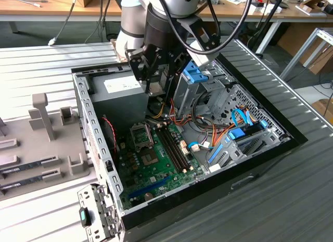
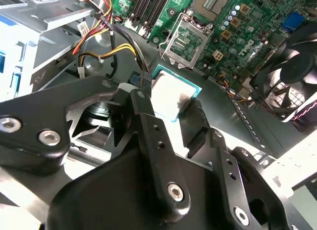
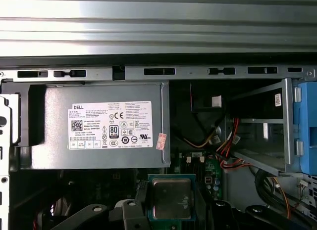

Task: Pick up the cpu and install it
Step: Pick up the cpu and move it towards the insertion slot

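Observation:
The cpu (image 2: 174,94), a small square chip with a silvery top and green rim, hangs edge-gripped between my two black fingers (image 2: 145,107). My gripper (image 2: 171,105) is shut on it. In the first wrist view the cpu (image 3: 171,198) shows flat, with the gripper (image 3: 171,203) around it, just in front of the power-supply box. In the exterior view my gripper (image 1: 156,81) hovers inside the open computer case, above the green circuit board (image 1: 156,166). The board's socket (image 1: 141,139) lies open with its metal frame lifted, a short way from the chip; the socket (image 2: 186,41) is apart from the cpu.
A grey power-supply box (image 3: 99,123) stands at the case's back wall (image 1: 99,143). Black memory slots (image 1: 174,145) run beside the socket. Coloured cables (image 2: 106,39), a blue drive bracket (image 1: 193,75) and a black fan (image 2: 292,76) crowd the case. A grey holder tray (image 1: 47,148) lies at the exterior view's left.

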Robot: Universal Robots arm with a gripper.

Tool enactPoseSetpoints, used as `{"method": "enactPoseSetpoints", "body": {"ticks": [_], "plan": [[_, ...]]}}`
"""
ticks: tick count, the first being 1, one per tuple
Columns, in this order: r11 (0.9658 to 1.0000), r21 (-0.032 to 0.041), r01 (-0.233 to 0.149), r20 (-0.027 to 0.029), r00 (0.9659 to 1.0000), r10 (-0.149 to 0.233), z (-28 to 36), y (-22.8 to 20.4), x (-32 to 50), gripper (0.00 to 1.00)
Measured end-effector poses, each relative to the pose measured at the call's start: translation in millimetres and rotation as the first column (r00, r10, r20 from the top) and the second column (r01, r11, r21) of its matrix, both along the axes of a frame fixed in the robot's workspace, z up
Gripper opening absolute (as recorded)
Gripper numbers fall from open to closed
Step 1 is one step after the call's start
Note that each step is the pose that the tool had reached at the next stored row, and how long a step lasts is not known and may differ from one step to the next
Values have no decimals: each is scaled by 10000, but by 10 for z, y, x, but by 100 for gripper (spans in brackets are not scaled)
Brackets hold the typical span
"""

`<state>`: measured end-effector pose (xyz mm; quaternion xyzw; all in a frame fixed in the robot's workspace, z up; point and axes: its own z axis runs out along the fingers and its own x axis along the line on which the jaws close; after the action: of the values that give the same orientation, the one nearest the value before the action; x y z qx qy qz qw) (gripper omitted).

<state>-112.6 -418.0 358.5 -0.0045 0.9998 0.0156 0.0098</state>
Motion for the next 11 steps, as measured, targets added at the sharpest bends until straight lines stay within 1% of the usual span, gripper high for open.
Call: {"method": "enactPoseSetpoints", "body": {"ticks": [1,3,5,11], "plan": [[10000,0,0,0,10000,0,-1,-7,1,47],[10000,-1,-1,0,10000,1,-9,-56,6,47],[10000,0,-1,0,10000,1,-15,-91,10,47],[10000,-1,-1,0,10000,1,-18,-114,15,47]]}}
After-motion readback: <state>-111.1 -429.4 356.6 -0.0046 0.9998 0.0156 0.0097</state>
